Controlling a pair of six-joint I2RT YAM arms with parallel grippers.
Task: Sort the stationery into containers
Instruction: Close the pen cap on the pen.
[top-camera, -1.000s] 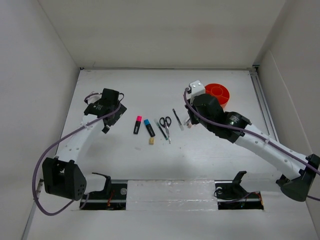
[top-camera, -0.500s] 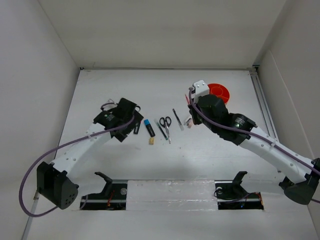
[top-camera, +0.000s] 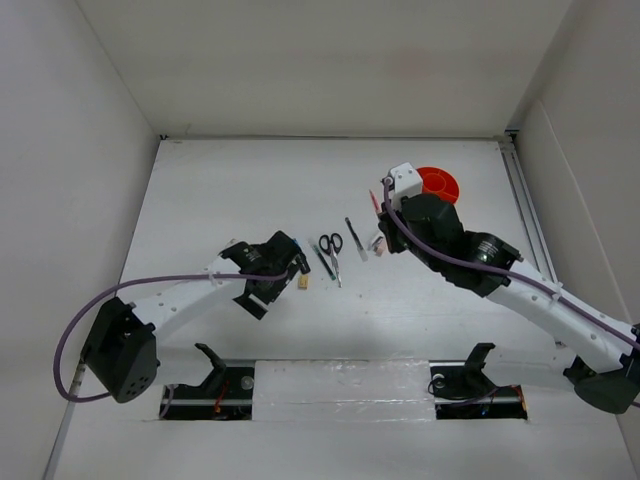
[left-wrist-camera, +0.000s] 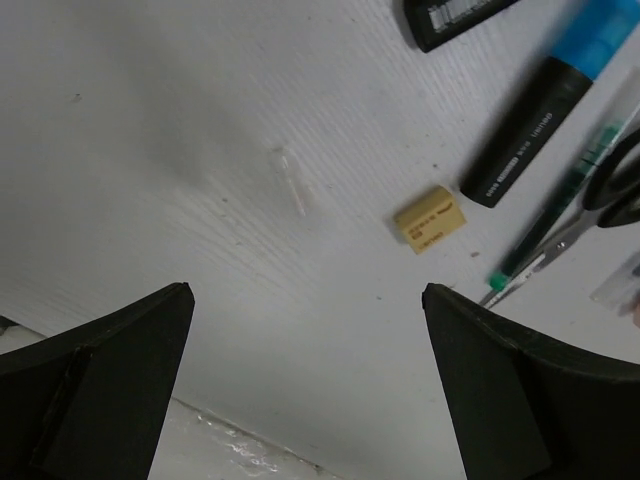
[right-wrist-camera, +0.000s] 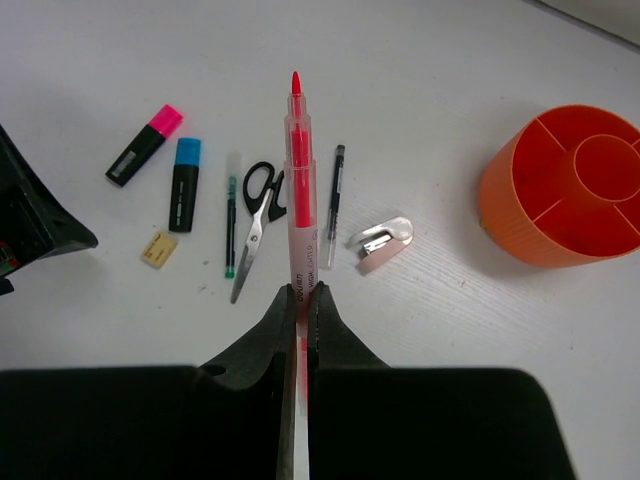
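Fingers (left-wrist-camera: 120, 370) spread wide over the counter (left-wrist-camera: 150, 120). Yellowish eraser (left-wrist-camera: 430, 219) lies ahead, nearer the right one, touching neither. Beyond it: blue-capped highlighter (left-wrist-camera: 548, 105), green-tipped pen (left-wrist-camera: 545, 230), scissors (left-wrist-camera: 610, 200) at the right edge.

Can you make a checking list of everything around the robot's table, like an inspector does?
Surface: white table, no spills seen.
Job's things: orange organiser upright, nothing seen inside; pink highlighter, blue highlighter, yellow eraser, green-tipped pen, scissors, dark pen and a small pale piece lie loose on the table.
Clutter: nothing seen.
Grippers: right gripper shut on a red pen; left gripper open, over the table beside the yellow eraser.
Cables: purple cable along each arm.
Surroundings: plain white walls on three sides.
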